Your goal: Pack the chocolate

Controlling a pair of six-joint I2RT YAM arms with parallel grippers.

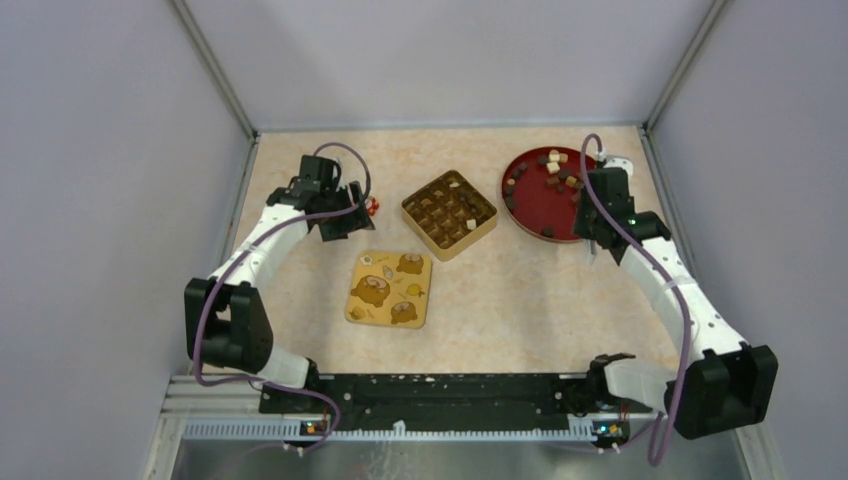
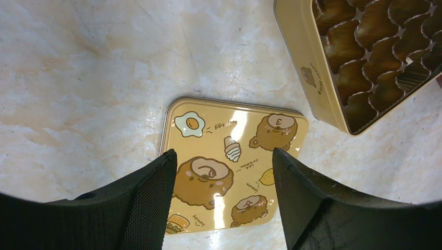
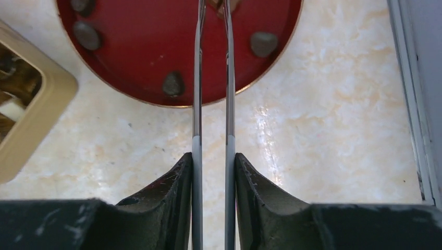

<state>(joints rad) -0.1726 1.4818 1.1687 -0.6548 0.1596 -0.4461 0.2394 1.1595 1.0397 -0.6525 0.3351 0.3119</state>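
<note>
Right end effector (image 3: 212, 159) clamping tweezers (image 3: 197, 78) over chocolate (image 3: 173, 83): lumps tiny, light, likely slippery; suggest pinching across middle. Left end effector (image 2: 224, 153) hanging open, empty.

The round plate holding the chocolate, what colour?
Dark red plate, clearest in the right wrist view.

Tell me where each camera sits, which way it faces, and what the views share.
Top external: above and behind the bases, looking down on the table; left arm and right arm show.
Left wrist: on the left arm, looking down at the yellow lid and the box's corner; open jaws show.
Right wrist: facing the red plate of chocolate; jaws clamping tweezers show.
Shared: both wrist views catch the box.
</note>
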